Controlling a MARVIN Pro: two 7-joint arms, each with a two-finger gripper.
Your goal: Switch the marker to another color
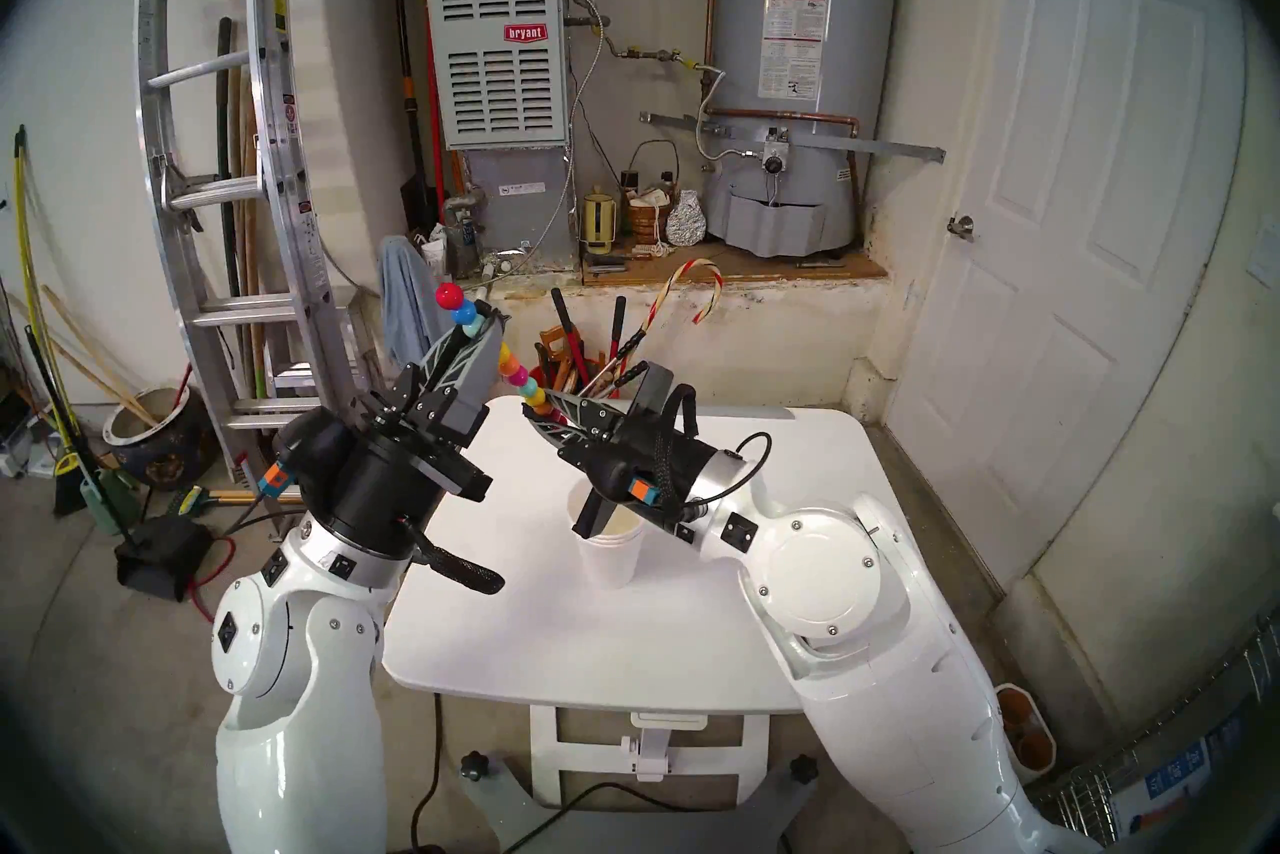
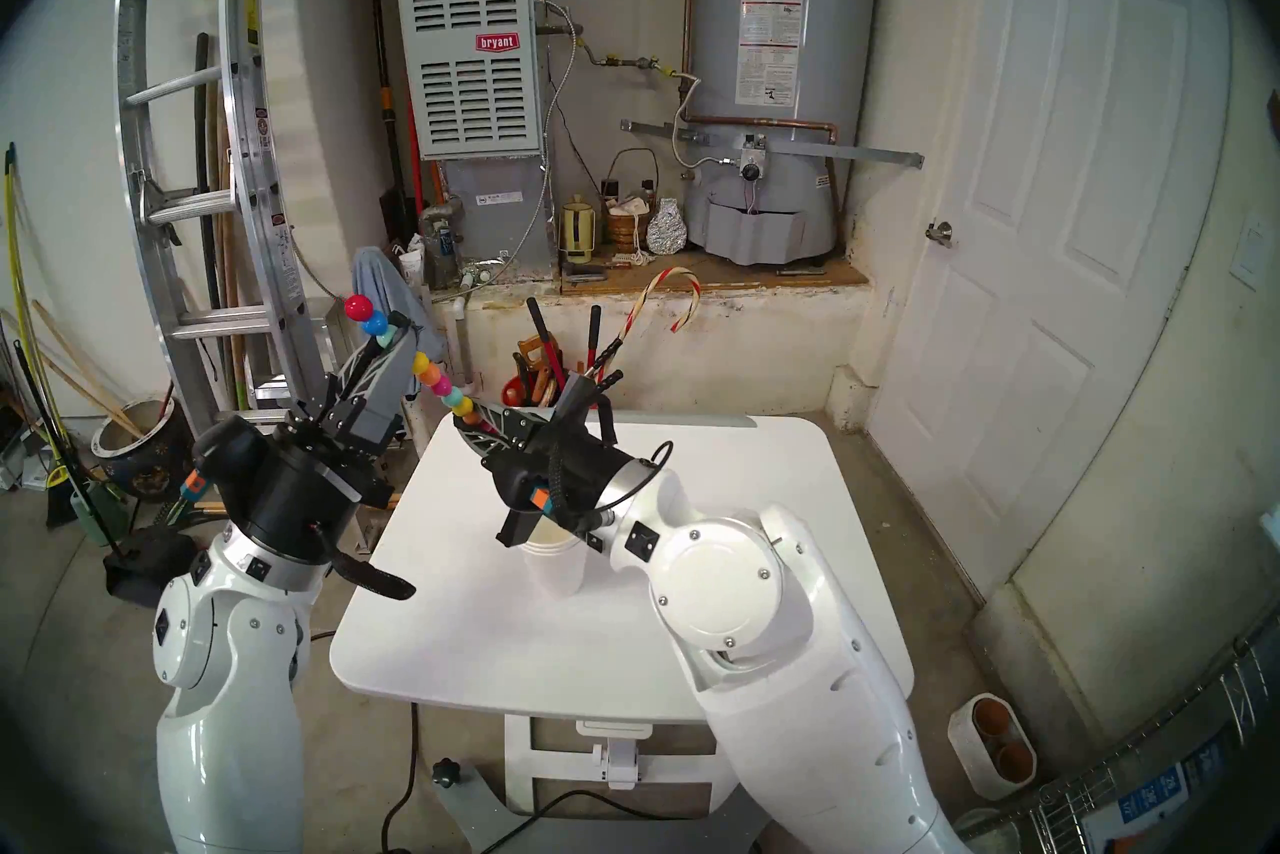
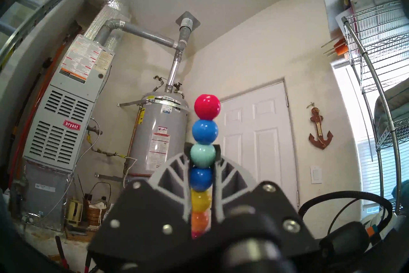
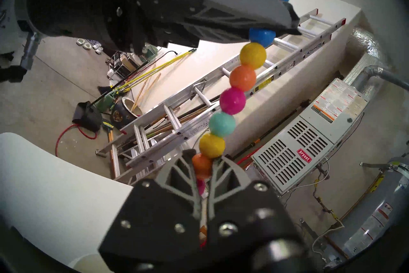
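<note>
Marker (image 1: 514,373): a thin stick of round beads, held in the air above the far left part of the table, between the two grippers. It leans, with the red bead at the upper end on the left.
Bead order: from the top red, blue, teal, blue, yellow, orange, pink, teal, yellow, orange.
Left gripper (image 3: 202,155): its fingers are pressed on the upper part of the marker, at the teal and dark blue beads. The red and blue beads stand out above the fingertips.
Right gripper (image 4: 202,160): its fingers are pressed on the lower end, at the orange bead.
Cup (image 1: 613,558): white, upright on the table, under the right wrist.
Table (image 1: 762,589): white; only the cup stands on it.
Candy cane (image 1: 692,288): behind the table, among tools.
</note>
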